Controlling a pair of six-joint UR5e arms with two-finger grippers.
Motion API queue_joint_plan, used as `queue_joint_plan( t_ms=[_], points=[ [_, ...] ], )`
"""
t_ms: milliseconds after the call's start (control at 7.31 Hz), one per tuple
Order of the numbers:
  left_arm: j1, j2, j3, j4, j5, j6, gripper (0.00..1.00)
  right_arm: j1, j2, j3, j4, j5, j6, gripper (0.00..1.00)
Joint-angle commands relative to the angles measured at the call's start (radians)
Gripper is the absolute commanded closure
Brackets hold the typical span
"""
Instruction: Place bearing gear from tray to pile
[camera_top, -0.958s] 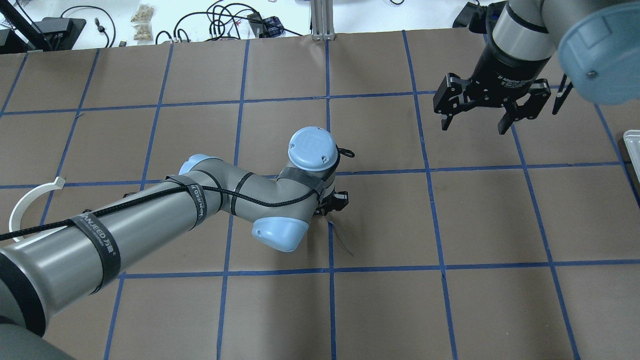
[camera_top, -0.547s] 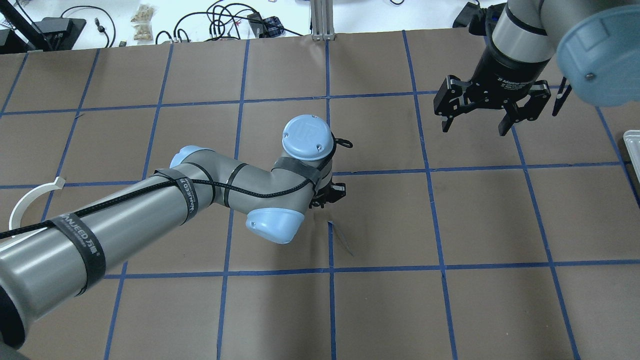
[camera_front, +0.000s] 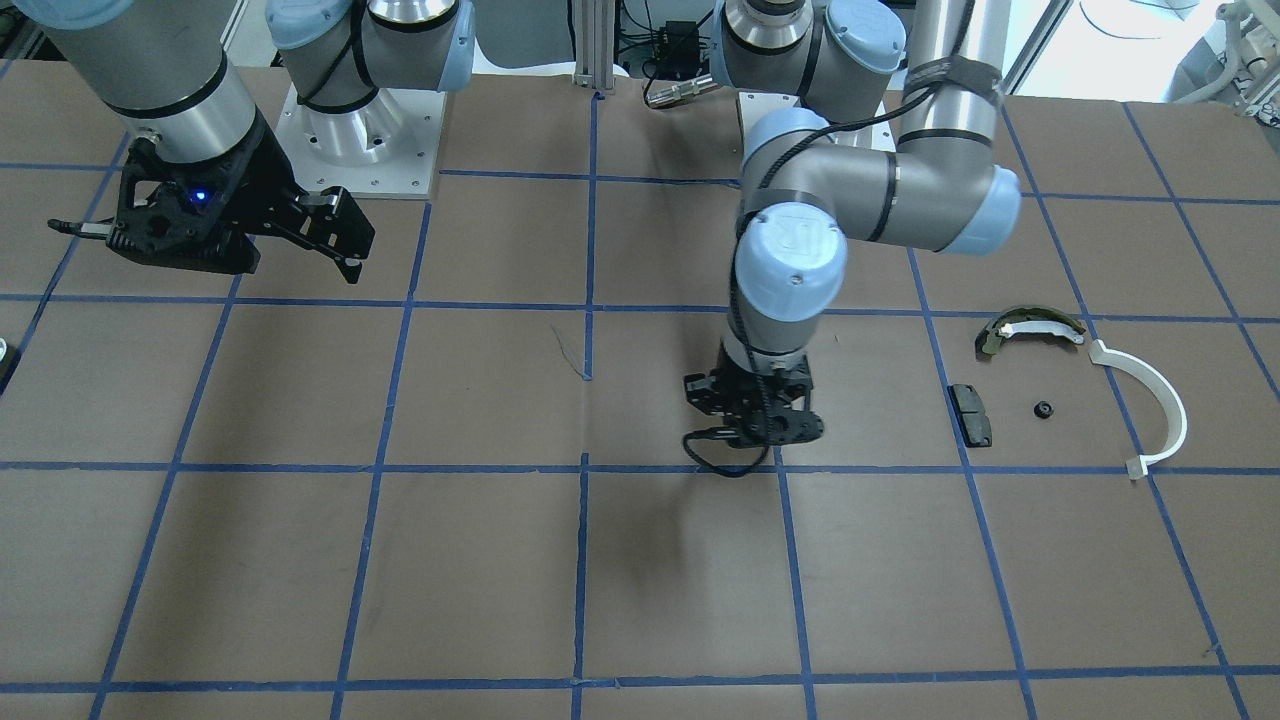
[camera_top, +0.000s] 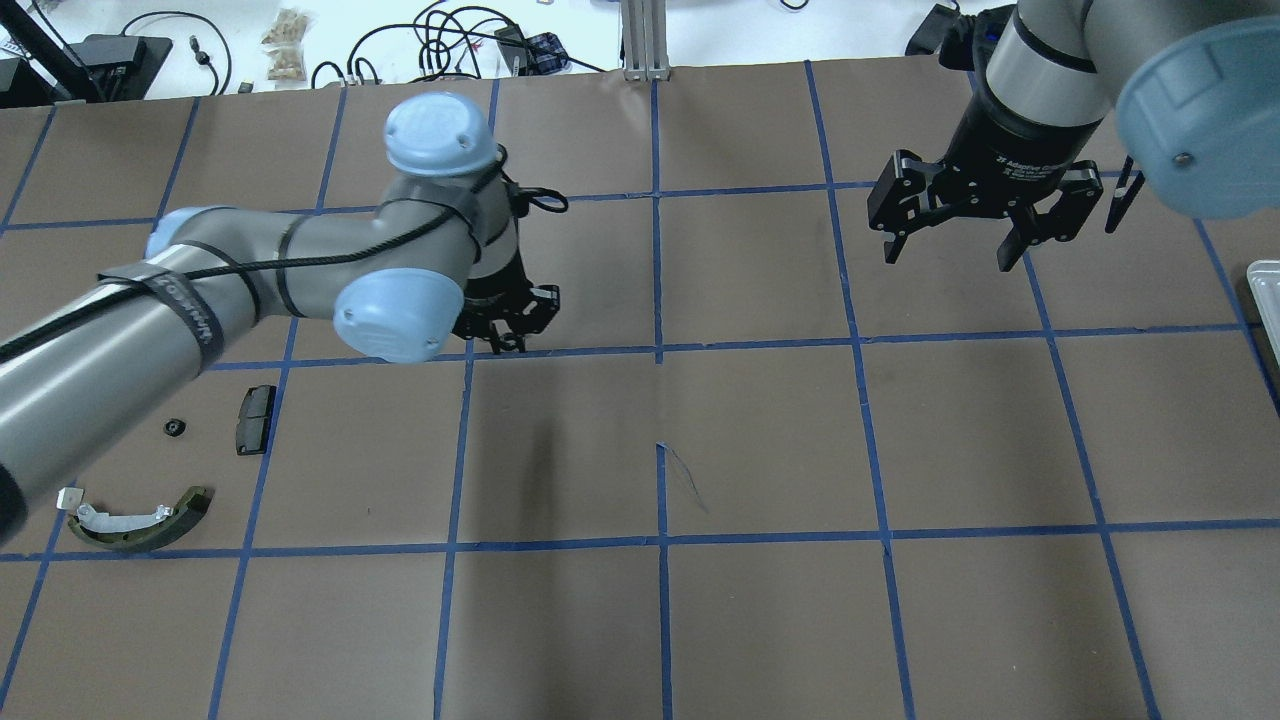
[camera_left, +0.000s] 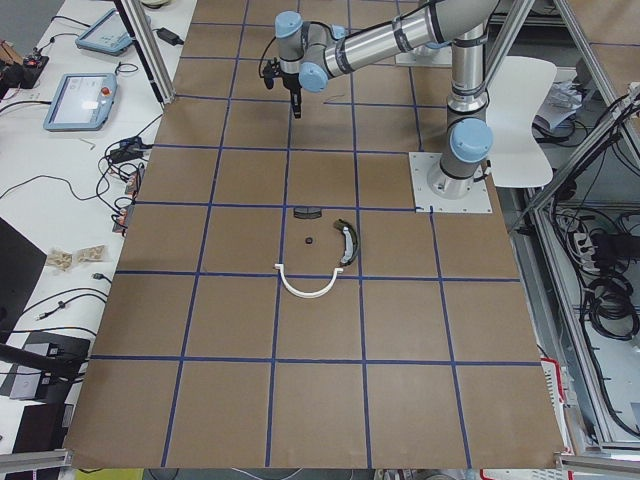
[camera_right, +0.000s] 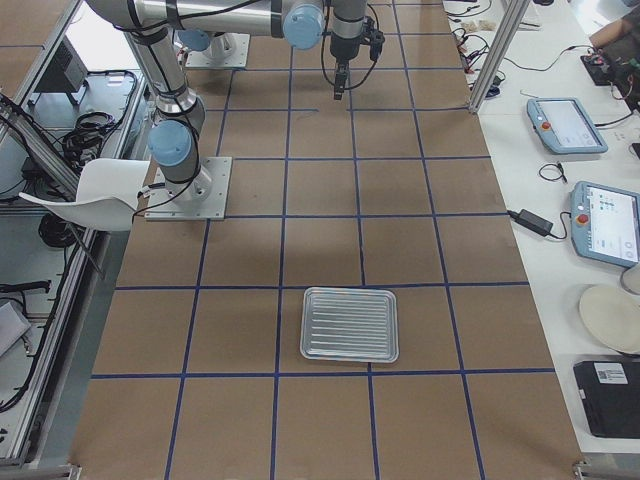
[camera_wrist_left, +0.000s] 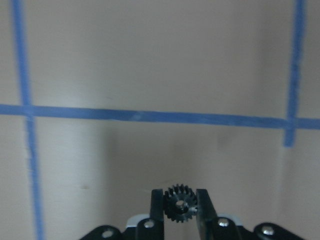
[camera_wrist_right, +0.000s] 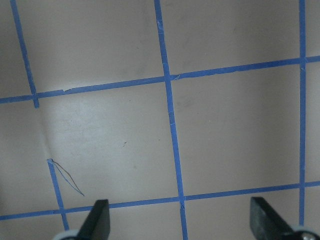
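While the left claw (camera_wrist_left: 180, 201) pinches the bearing gear (camera_wrist_left: 180, 205) across its toothed rim, the part hangs above the brown paper surface (camera_top: 760, 440). The gear is small, dark and metallic. It is probably light, rigid and hard, and the teeth should give flat pads some bite, so a hold on opposite flanks suits it. In the overhead view the pile lies at eight o'clock: a flat black pad (camera_top: 255, 418), a tiny black round piece (camera_top: 175, 428), an olive curved brake shoe (camera_top: 140, 522) and a white plastic arc (camera_front: 1180, 420). Toward three o'clock, the right claw (camera_top: 945, 258) hangs spread, holding nothing.
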Motion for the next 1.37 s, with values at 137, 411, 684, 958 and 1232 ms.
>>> queue_joint_plan(
  t_ms=[137, 411, 684, 958, 1232],
  points=[
    [0.297, 0.04, -0.008, -0.064, 0.064, 0.344, 0.99, -0.006, 0.003, 0.002, 0.0, -0.007, -0.011, 0.0],
    [0.486, 0.047, -0.089, -0.042, 0.061, 0.593, 0.99, -0.003, -0.031, -0.031, 0.0, 0.004, -0.012, 0.0],
    [0.653, 0.028, -0.175, 0.14, 0.058, 0.814, 1.0, -0.009, -0.036, -0.022, 0.012, -0.01, -0.025, 0.0],
    [0.723, 0.008, -0.238, 0.28, 0.058, 0.869, 0.99, -0.015, -0.045, -0.027, 0.0, -0.106, -0.015, 0.0],
    [0.719, 0.005, -0.252, 0.282, 0.046, 0.852, 0.03, -0.006, -0.05, -0.035, 0.012, -0.055, -0.011, 0.0]
  ],
)
